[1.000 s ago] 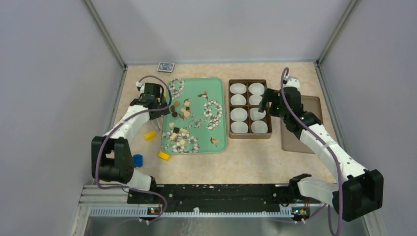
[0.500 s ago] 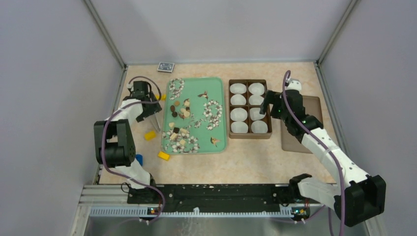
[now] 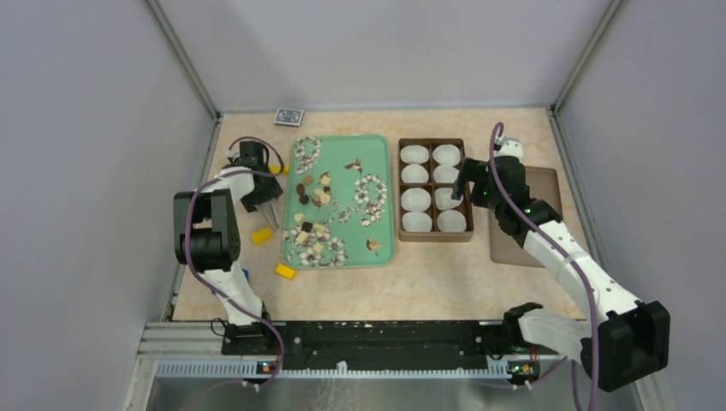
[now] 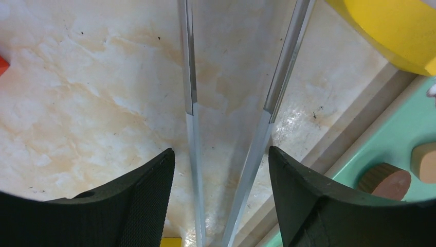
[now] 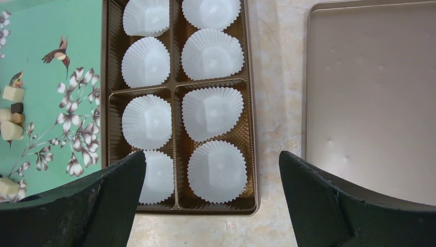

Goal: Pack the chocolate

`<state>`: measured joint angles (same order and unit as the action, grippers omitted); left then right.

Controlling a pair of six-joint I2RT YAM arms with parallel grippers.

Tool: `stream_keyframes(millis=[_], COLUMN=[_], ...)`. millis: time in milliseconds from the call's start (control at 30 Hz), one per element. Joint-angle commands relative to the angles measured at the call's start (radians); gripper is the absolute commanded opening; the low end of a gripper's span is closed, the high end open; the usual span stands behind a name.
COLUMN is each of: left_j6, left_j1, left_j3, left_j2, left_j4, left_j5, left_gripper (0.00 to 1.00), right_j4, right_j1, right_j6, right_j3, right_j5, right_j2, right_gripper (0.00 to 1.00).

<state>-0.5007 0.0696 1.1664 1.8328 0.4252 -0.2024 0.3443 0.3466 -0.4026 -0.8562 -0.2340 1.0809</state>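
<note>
The chocolate (image 3: 312,193) lies in small brown and cream pieces on the green tray (image 3: 381,150); one round brown piece (image 4: 384,181) shows at the tray's left edge. My left gripper (image 3: 257,184) is down at the table left of the tray, part open. Its fingers stand either side of the metal tweezers (image 4: 190,77), with a small gap to each blade. The tweezers (image 3: 270,212) point towards the near edge. My right gripper (image 3: 467,180) hangs open and empty over the brown box (image 3: 434,141) of white paper cups, above a near-right cup (image 5: 216,171).
The tan box lid (image 3: 524,218) lies right of the box. Yellow blocks (image 3: 261,235) (image 3: 285,271) and a blue piece (image 3: 242,276) sit left of the tray. A card deck (image 3: 289,116) rests by the back wall. Walls close in on both sides.
The left arm has brought its gripper down near the table, its jaws narrowing round the tweezers. The right gripper has barely moved and stays wide.
</note>
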Motion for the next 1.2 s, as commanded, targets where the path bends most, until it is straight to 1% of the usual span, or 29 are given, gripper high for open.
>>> stream_keyframes(millis=[0, 133, 233, 300, 333, 367, 433, 500, 600, 767, 833, 900, 1000, 1167], left_j6=[-0.029, -0.020, -0.017, -0.016, -0.016, -0.015, -0.007, 0.007, 0.018, 0.056, 0.074, 0.088, 0.111, 0.152], left_j1=[0.003, 0.004, 0.006, 0.005, 0.005, 0.005, 0.006, 0.004, 0.006, 0.005, 0.005, 0.004, 0.004, 0.004], left_j3=[0.009, 0.025, 0.039, 0.042, 0.040, 0.040, 0.043, 0.051, 0.106, 0.154, 0.177, 0.194, 0.191, 0.153], left_j2=[0.020, 0.046, 0.067, 0.065, 0.060, 0.053, 0.031, 0.008, -0.003, -0.057, -0.073, -0.083, -0.121, -0.194], left_j4=[-0.028, -0.036, -0.029, -0.025, -0.024, -0.023, -0.019, -0.010, 0.042, 0.063, 0.082, 0.102, 0.109, 0.103], left_j5=[-0.023, -0.033, -0.025, -0.023, -0.028, -0.035, -0.052, -0.077, -0.114, -0.105, -0.109, -0.109, -0.095, -0.064], left_gripper=[0.72, 0.72, 0.74, 0.73, 0.71, 0.67, 0.54, 0.47, 0.46, 0.44, 0.39, 0.37, 0.35, 0.35], right_j4=[-0.018, -0.016, -0.012, -0.009, -0.008, -0.006, -0.004, -0.007, -0.006, -0.003, -0.004, -0.004, -0.003, -0.018], right_j1=[0.003, 0.003, 0.003, 0.002, 0.002, 0.003, 0.003, 0.002, 0.003, 0.002, 0.002, 0.002, 0.003, 0.003], right_j6=[0.007, -0.002, -0.008, -0.008, -0.010, -0.009, -0.010, -0.011, -0.015, -0.015, -0.015, -0.012, -0.011, -0.016], right_j3=[-0.029, -0.028, -0.024, -0.025, -0.026, -0.028, -0.027, -0.024, -0.026, -0.026, -0.023, -0.025, -0.031, -0.029], right_j5=[-0.007, 0.000, 0.000, -0.002, -0.002, -0.003, -0.004, -0.004, -0.005, -0.007, -0.012, -0.021, -0.030, -0.019], right_j2=[0.002, 0.001, -0.002, -0.004, -0.004, -0.005, -0.010, -0.014, -0.016, -0.020, -0.024, -0.023, -0.018, -0.012], right_gripper=[0.99, 0.99, 0.99, 0.99, 0.99, 0.99, 0.99, 0.99, 0.99, 0.99, 0.99, 0.99, 0.99, 0.99])
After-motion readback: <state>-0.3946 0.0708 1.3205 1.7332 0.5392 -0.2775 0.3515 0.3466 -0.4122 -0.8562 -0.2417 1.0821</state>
